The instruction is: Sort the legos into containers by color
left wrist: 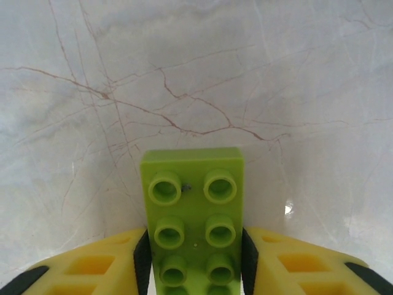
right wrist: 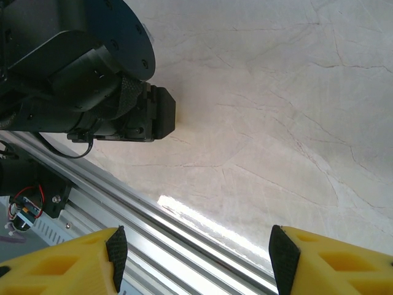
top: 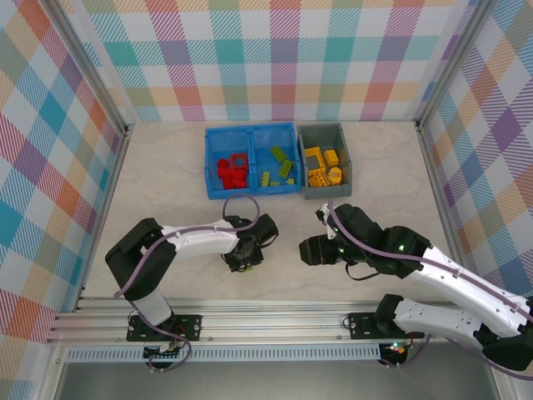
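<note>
Green brick: a lime lego (left wrist: 193, 209) lies studs-up on the table (top: 166, 167), near the rail and well apart from the bins.
Left gripper: the left gripper (top: 245, 255) is low over it, pads (left wrist: 142, 258) closing on its long sides, apparently so it can be lifted squarely.
Right gripper: the right gripper (right wrist: 193, 258) gapes wide and holds nothing; likely parked aside to leave room.
Blue bin: the blue bin (top: 252, 127) holds reds (top: 231, 171) on the left and greens (top: 279, 167) on the right, so this brick probably belongs on the right.
Grey bin: the grey bin (top: 325, 127) holds yellows (top: 321, 167).
</note>
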You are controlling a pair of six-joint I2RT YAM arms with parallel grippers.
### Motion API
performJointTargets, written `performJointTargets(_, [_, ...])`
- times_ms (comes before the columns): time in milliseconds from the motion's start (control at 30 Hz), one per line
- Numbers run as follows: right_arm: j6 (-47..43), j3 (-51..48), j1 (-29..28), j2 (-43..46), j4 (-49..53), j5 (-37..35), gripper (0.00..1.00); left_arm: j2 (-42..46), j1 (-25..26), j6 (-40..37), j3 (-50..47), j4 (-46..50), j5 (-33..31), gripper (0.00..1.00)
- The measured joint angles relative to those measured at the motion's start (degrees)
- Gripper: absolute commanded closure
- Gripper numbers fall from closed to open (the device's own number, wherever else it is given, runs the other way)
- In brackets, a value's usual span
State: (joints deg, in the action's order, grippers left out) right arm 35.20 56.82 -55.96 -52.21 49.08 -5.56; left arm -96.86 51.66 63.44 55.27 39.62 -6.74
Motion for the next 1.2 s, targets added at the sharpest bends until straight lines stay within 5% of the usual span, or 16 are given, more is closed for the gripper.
performJointTargets(100, [0.02,0.00,-0.02,-0.11,-0.11,0.00,0.36,0.55,-0.07,-0.28,-0.17,-0.07,0.07,0.74])
performJointTargets(400, [-0.04,0.37,-0.17,-0.07,0.00,-1.53,0.36,3.76,-0.11,-4.00,1.68,0.24,-3.58,0.74])
performJointTargets(633, [-0.11,4.90,-0.28,0.92,0.31,-7.17,0.36,4.63,-0.52,-10.45,18.84,6.01,-4.90,0.74])
performJointTargets(933, [-2.67,6.58,1.38,-1.09,-8.57,-12.09,0.35,-12.44,-8.48,-22.16,49.48,9.86,-2.75,0.75])
performJointTargets(1200, [-2.56,6.58,11.08,-6.73,-19.89,-9.33,0.36,-31.12,-16.46,-28.87,69.24,11.39,-1.44,0.75])
